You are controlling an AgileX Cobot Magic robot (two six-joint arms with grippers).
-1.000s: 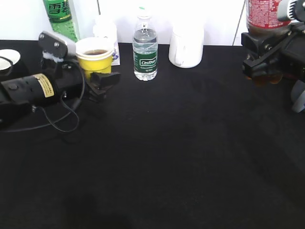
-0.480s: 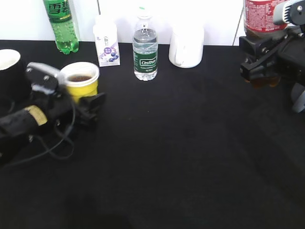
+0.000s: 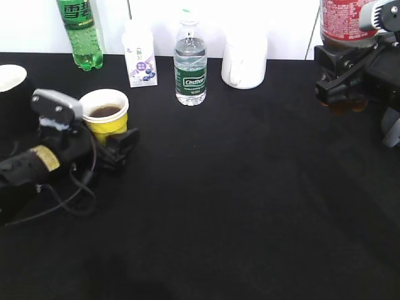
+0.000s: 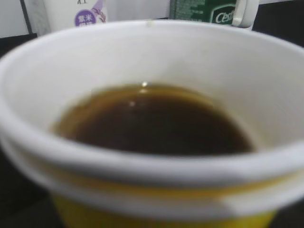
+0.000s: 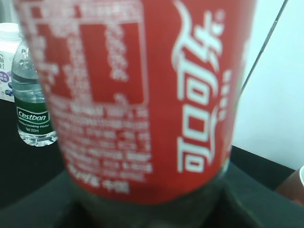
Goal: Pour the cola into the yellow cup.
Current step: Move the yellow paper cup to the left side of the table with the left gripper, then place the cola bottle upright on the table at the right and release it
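While clamped, cola (image 3: pixel 342 22) seemingly stands upright.

A: What can't I see of my cola (image 3: pixel 340 19)?

B: Its top runs off the frame's upper edge; my right gripper (image 3: pixel 340 78) hides its base.

A: And the cup (image 3: pixel 107 115)?

B: My left gripper (image 3: pixel 119 147) covers its lower wall. The close view blurs the rim (image 4: pixel 142 161).
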